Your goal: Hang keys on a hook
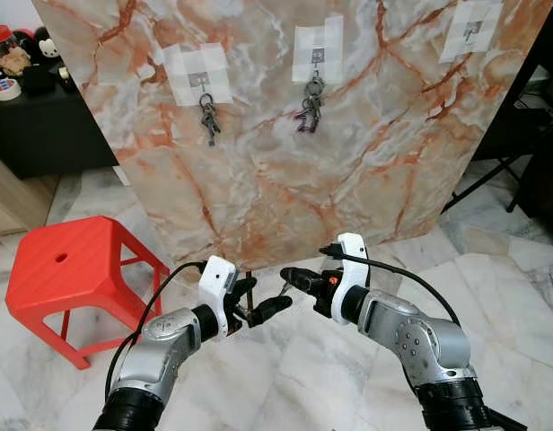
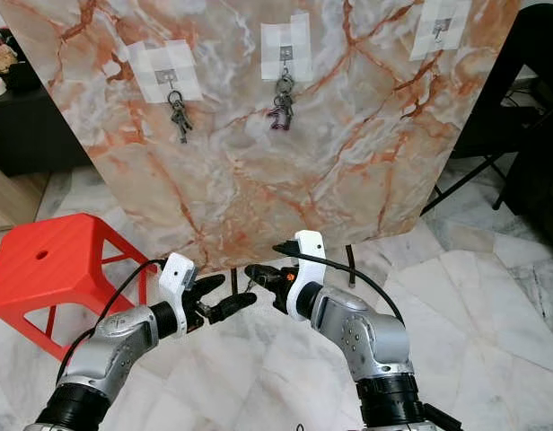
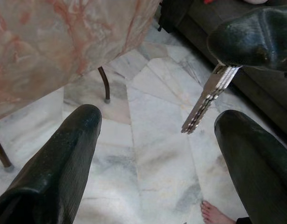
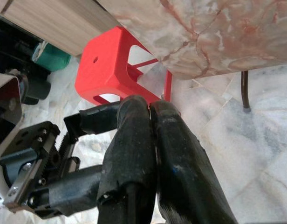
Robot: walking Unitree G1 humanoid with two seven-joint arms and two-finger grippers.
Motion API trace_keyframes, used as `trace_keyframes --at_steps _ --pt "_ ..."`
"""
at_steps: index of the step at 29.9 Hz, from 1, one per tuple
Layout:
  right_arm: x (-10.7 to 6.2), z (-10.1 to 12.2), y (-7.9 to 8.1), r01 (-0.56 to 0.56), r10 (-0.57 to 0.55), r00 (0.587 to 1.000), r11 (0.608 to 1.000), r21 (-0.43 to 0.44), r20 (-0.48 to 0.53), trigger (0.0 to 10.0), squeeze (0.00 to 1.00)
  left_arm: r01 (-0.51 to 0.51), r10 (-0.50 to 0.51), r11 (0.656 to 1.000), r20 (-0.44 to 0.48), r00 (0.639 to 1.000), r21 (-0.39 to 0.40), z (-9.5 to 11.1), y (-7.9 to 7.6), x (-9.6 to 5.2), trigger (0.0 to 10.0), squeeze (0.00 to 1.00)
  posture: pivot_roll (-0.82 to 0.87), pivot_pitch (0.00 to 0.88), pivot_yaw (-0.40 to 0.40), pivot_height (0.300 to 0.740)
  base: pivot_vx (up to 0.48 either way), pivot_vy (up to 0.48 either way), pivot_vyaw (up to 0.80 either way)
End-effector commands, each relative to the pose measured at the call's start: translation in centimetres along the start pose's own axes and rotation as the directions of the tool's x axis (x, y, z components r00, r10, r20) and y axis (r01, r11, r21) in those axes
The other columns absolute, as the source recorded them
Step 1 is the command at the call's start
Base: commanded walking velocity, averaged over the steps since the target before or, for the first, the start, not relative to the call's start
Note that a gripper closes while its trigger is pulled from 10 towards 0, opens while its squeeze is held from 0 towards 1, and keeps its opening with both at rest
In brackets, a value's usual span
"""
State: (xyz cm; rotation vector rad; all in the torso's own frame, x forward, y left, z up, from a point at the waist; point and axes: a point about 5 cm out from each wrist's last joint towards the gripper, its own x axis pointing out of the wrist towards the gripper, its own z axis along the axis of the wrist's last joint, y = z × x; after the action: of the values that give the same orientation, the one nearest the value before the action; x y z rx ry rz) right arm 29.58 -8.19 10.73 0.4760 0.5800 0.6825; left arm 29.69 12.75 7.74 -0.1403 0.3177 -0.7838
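Left eye view takes in the whole scene: at far left a red plastic stool (image 1: pixel 74 269) stands on the pale marble floor (image 1: pixel 501 296), and behind it a tall slab of orange-veined marble board (image 1: pixel 285 135) leans upright, carrying three small hooks on white taped patches. Counting across, the left hook (image 1: pixel 203 81) holds one dark bunch of keys (image 1: pixel 208 117), the middle hook (image 1: pixel 317 58) holds a second bunch (image 1: pixel 310 108), and the right hook (image 1: pixel 470 29) is bare. Low in front of the board the two silver arms meet: the left gripper (image 1: pixel 258 303) sits with its black fingers spread apart, released, and just to its right the right gripper (image 1: pixel 292 278) points back at it, clenched. Left wrist view adds what the head cameras barely resolve: a small bunch of silver keys (image 3: pixel 211 98) hangs blade-down from the pinched tip of the right gripper, in the gap between the two open left fingers (image 3: pixel 64 158) and touching neither, with a thin dark board leg (image 3: pixel 104 84) on the floor beyond and bare toes of a person (image 3: pixel 214 214) at the frame's edge. Right wrist view shows the two right fingers (image 4: pixel 134 154) pressed tight together along their length, the keys themselves hidden from that side, the left gripper's black body close beside them and the red stool behind. A dark cabinet (image 1: pixel 43 126) with small objects on top stands at the upper left of the eye view.
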Motion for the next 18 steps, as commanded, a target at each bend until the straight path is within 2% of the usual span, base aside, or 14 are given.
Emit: trace_keyframes --at_steps 1,2,3,9,10,11,13,14,16,17,18 --pt "-0.1 0.39 0.44 -0.011 0.011 1.0 1.0 0.0 0.016 10.0 0.0 0.026 -0.026 1.0 0.027 0.999 0.005 0.33 -0.35 0.1 8.5 0.0 0.0 0.157 0.021 0.74 0.0 0.0 0.0" --pt "-0.1 0.39 0.44 -0.012 0.012 1.0 1.0 0.003 0.017 10.0 0.0 0.031 -0.032 0.999 0.031 0.999 0.009 0.36 -0.42 0.12 8.5 0.0 0.0 0.157 0.021 0.74 0.0 0.0 0.0" --pt "-0.1 0.38 0.41 -0.012 0.012 1.0 1.0 0.006 0.017 10.0 0.0 0.039 -0.04 0.999 0.035 0.999 0.03 0.42 -0.53 0.16 9.1 0.0 0.0 0.152 0.018 0.74 0.0 0.0 0.0" --pt "-0.12 0.39 0.31 -0.015 0.015 1.0 1.0 0.012 0.015 10.0 0.0 0.064 -0.067 0.995 0.039 0.997 0.079 0.64 -0.73 0.24 9.3 0.0 0.0 0.152 0.016 0.74 0.0 0.0 0.0" --pt "-0.13 0.39 0.32 -0.015 0.015 1.0 1.0 0.013 0.015 10.0 0.0 0.067 -0.07 0.994 0.038 0.997 0.088 0.69 -0.74 0.25 8.6 0.0 0.0 0.152 0.016 0.74 0.0 0.0 0.0" --pt "-0.13 0.4 0.29 -0.016 0.015 1.0 1.0 0.013 0.014 10.0 0.0 0.073 -0.077 0.992 0.034 0.996 0.102 0.74 -0.77 0.28 6.1 0.0 0.0 0.152 0.015 0.74 0.0 0.0 0.0" --pt "-0.13 0.41 0.29 -0.015 0.015 1.0 1.0 0.013 0.014 10.0 0.0 0.075 -0.079 0.992 0.033 0.996 0.105 0.75 -0.78 0.29 6.1 0.0 0.0 0.152 0.015 0.74 0.0 0.0 0.0" --pt "-0.13 0.41 0.29 -0.016 0.015 1.0 1.0 0.014 0.014 10.0 0.0 0.079 -0.083 0.991 0.031 0.996 0.108 0.71 -0.81 0.31 3.8 0.0 0.0 0.152 0.015 0.74 0.0 0.0 0.0" --pt "-0.14 0.42 0.29 -0.016 0.016 1.0 1.0 0.015 0.014 10.0 0.0 0.087 -0.091 0.99 0.033 0.995 0.113 0.69 -0.91 0.36 3.6 0.0 0.0 0.153 0.015 0.74 0.0 0.0 0.0" --pt "-0.13 0.42 0.3 -0.017 0.017 1.0 1.0 0.015 0.014 10.0 0.0 0.091 -0.096 0.989 0.037 0.995 0.113 0.72 -0.97 0.4 1.1 0.0 0.0 0.153 0.015 0.74 0.0 0.0 0.0" --pt "-0.13 0.42 0.3 -0.017 0.017 1.0 1.0 0.015 0.013 10.0 0.0 0.094 -0.1 0.989 0.042 0.994 0.114 0.73 -0.99 0.43 1.1 0.0 0.0 0.153 0.015 0.74 0.0 0.0 0.0"
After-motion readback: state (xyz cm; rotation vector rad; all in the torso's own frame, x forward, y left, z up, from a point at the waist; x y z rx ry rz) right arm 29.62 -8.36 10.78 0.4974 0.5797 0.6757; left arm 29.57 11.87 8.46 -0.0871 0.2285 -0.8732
